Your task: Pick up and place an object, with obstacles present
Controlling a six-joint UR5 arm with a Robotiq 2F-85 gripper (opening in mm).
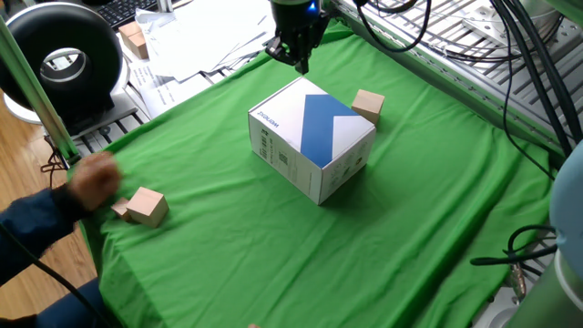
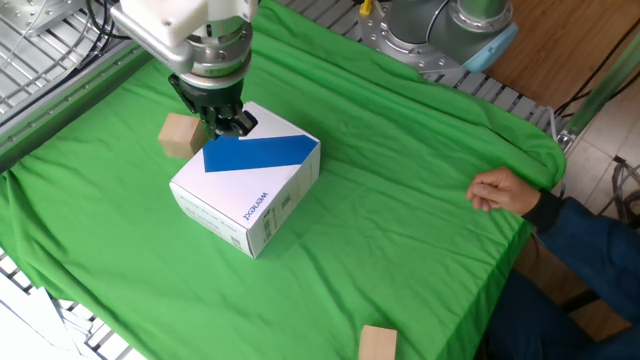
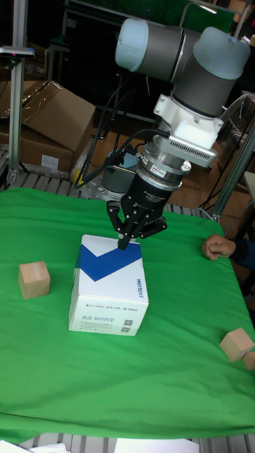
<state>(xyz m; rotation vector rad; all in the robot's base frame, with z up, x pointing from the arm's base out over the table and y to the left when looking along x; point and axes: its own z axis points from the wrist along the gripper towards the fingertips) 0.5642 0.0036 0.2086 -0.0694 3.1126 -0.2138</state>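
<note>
The object, a plain tan wooden cube (image 1: 368, 105) (image 2: 180, 135) (image 3: 34, 279), sits on the green cloth beside the far side of the obstacle. The obstacle is a white cardboard box (image 1: 311, 137) (image 2: 245, 180) (image 3: 110, 294) with a blue diagonal band on top. My gripper (image 1: 297, 60) (image 2: 229, 122) (image 3: 129, 242) hangs in the air over the box's back corner, apart from the cube. Its fingers are drawn together and hold nothing.
A tan block with a smaller piece joined to it (image 1: 144, 206) (image 2: 378, 343) (image 3: 237, 345) lies near the cloth's edge. A person's hand (image 1: 91, 179) (image 2: 500, 190) (image 3: 218, 248) is beside it. Papers and a black round device (image 1: 64, 59) lie off the cloth; cables run along the metal frame.
</note>
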